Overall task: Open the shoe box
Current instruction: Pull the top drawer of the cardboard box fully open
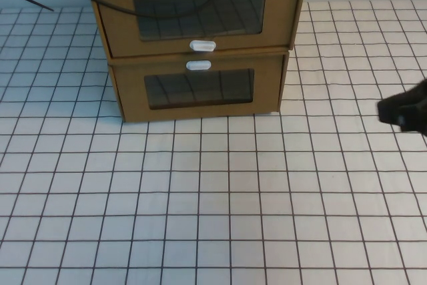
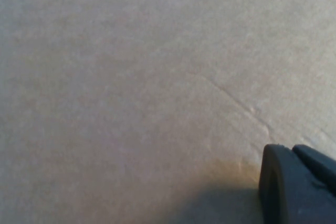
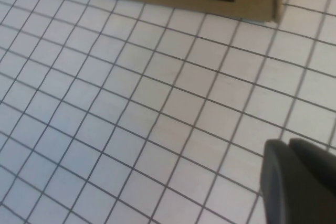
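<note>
At shoebox (image 1: 197,45), left claw (image 2: 297,184); rightward, right claw (image 1: 404,111)

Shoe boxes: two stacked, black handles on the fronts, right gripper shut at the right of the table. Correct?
No: the handles are white, not black, per the high view. Otherwise yes: two shoe boxes stacked, right gripper shut at the right of the table. The left gripper is close over plain cardboard, seen only in its wrist view.

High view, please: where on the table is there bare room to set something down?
The gridded table in front of the stacked shoe boxes is bare, as are the strips beside them. Only the right edge is taken, by the shut right tool. The left tool hangs close to plain cardboard, outside the high view.
</note>
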